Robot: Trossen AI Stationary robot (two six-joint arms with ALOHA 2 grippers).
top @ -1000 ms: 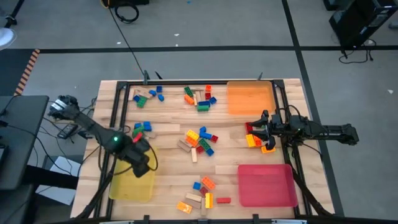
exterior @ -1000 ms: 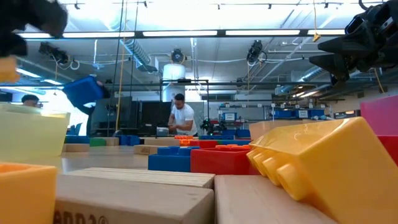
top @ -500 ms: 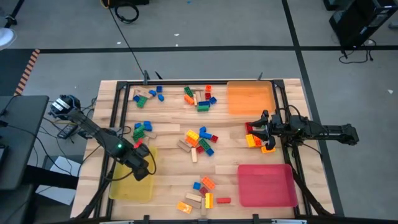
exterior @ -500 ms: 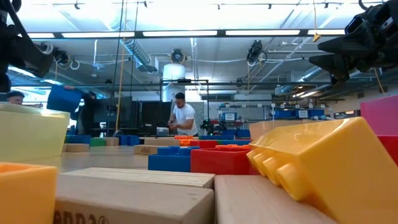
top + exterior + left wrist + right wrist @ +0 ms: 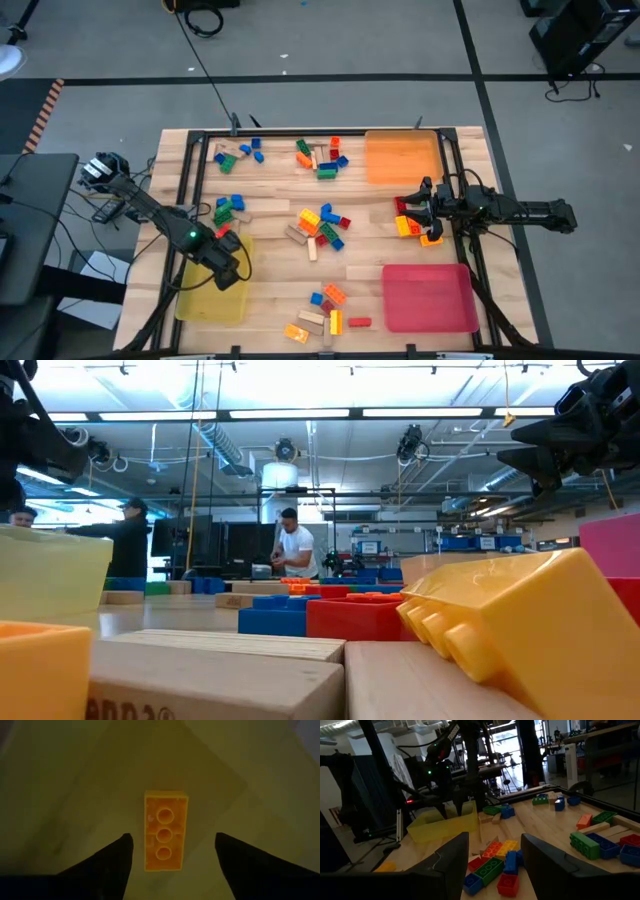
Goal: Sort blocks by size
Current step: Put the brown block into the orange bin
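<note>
Left pincer (image 5: 172, 851) fingers spread wide over yellow tray (image 5: 205, 300), orange brick (image 5: 165, 837) loose between, untouched

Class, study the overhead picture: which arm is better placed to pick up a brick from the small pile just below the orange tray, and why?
Probably the right arm. The right gripper hovers open beside that pile below the orange tray. The left gripper is open over the yellow tray, across the table, above an orange brick lying there.

Both tools (image 5: 172, 852) (image 5: 492, 857) open
</note>
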